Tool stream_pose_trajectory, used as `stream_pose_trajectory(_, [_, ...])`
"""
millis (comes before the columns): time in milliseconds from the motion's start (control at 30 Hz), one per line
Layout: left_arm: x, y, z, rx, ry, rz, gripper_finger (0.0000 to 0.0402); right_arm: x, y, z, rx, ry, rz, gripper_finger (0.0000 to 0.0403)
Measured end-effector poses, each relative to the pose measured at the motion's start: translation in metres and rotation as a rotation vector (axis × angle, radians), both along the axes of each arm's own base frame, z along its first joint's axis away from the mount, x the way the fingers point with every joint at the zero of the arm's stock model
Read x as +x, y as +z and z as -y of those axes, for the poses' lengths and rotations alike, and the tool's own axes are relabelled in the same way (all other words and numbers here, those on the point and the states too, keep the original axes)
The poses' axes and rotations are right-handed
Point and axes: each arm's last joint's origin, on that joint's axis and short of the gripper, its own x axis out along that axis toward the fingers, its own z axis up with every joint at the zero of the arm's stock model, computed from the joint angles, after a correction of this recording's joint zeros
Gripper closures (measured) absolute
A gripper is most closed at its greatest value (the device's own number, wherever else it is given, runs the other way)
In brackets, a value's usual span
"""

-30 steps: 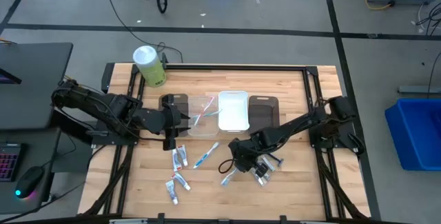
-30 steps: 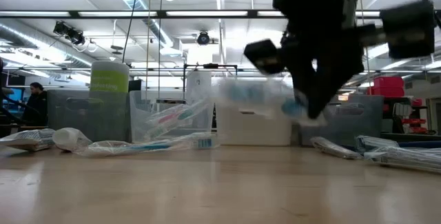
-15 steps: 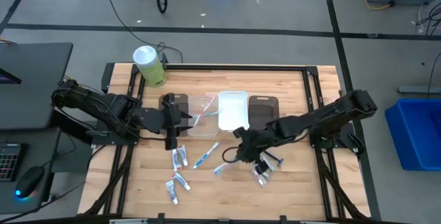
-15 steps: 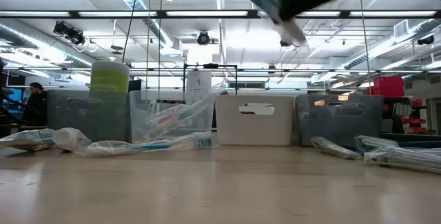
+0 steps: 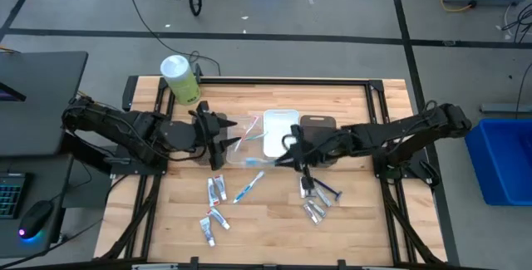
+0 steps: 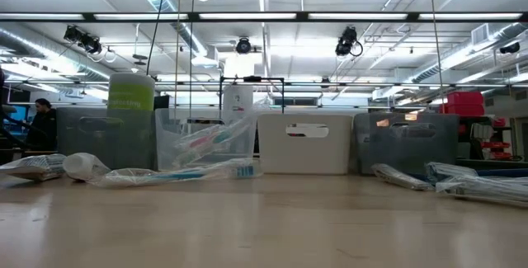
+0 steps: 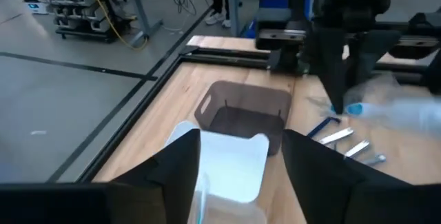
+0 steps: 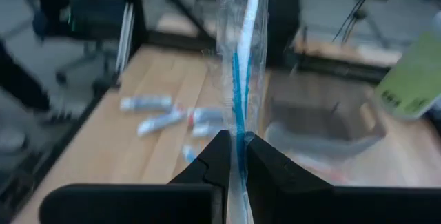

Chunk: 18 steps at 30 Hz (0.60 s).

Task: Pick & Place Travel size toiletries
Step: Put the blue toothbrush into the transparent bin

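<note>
Blue-white wrapped toothbrush [image 8: 238, 79] pinched in right end effector [image 8: 232, 151], raised above table.

A green-white canister [image 5: 180, 79] stands at the table corner beside four trays [image 5: 281, 133].

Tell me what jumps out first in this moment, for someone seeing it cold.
The right claw stands out: it is shut on a wrapped blue-white toothbrush, held above the table near the clear tray and the white tray. The left claw is open, waiting by the row of trays on the left. Loose toothpaste tubes and razors lie scattered on the wooden table in front.
</note>
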Motion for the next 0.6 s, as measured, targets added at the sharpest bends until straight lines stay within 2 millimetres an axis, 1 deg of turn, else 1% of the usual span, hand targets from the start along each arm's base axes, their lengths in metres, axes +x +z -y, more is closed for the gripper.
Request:
stream_pose_trajectory(133, [0.004, 0.005, -0.004, -0.051, -0.031, 0.052, 0.0155, 0.003, 0.012, 0.008, 0.028, -0.030, 0.104, 0.0368])
stream_pose_trajectory(233, [0.007, 0.009, -0.007, -0.096, -0.067, 0.098, 0.0142, 0.006, 0.020, 0.012, 0.044, -0.046, 0.188, 0.0368])
stream_pose_trajectory(600, [0.014, 0.029, -0.014, -0.107, -0.120, 0.303, 0.0136, 0.011, 0.038, 0.025, 0.064, -0.198, 0.377, 0.0368])
